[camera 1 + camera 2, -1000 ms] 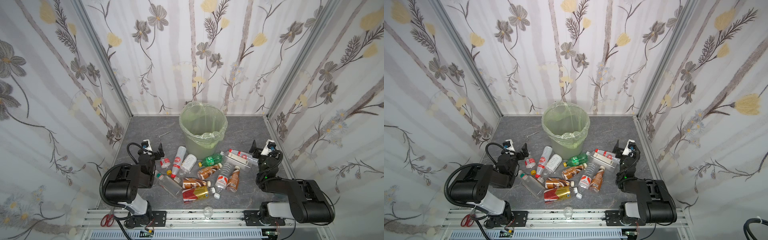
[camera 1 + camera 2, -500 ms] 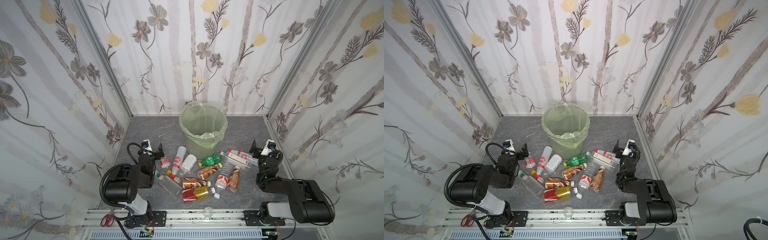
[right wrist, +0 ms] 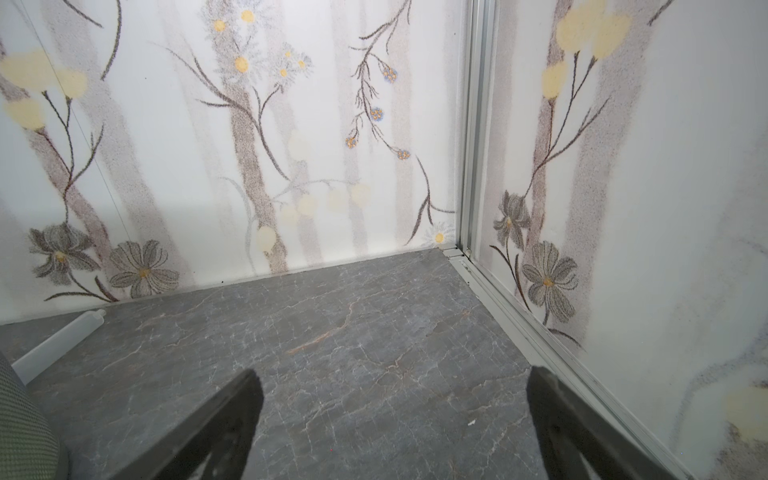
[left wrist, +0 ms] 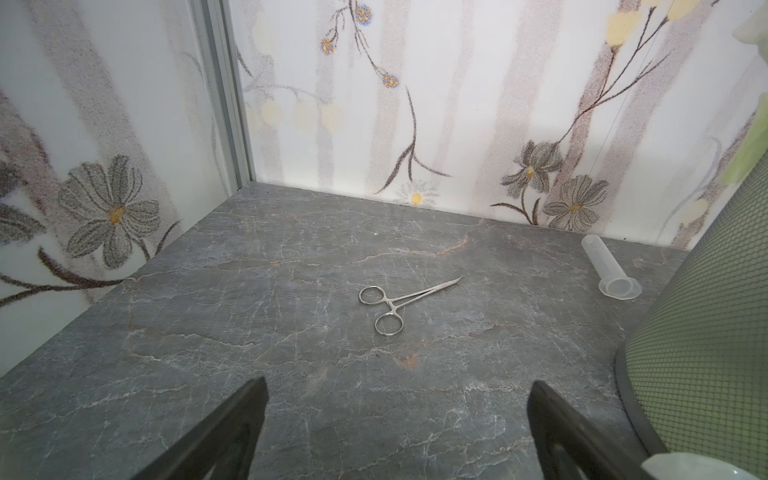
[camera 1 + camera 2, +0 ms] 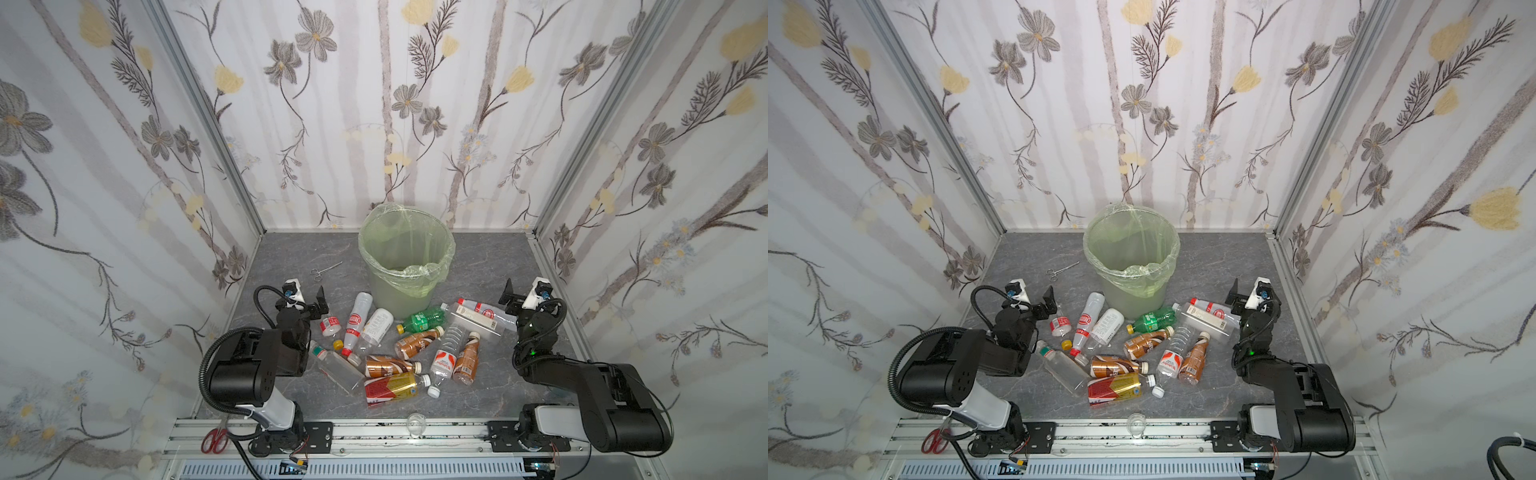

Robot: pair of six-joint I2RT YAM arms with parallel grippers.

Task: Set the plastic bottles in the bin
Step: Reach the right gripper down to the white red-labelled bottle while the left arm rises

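The bottles (image 5: 417,343) lie scattered on the grey surface (image 5: 482,259) just in front of the upright bin (image 5: 395,291) (the green bottle (image 5: 422,319) lies right at its foot), exactly as a second ago. The left pincer (image 4: 397,390) and right pincer (image 3: 395,384) flank the heap, spread wide, empty and unmoved.

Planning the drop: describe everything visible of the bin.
The bin is a round, pale grey-green translucent plastic basket with a mesh-patterned wall, lined with a light green bag folded over its rim. It stands upright, mid-back on the table; no bottle shows inside. Contact with the green bottle is unclear.
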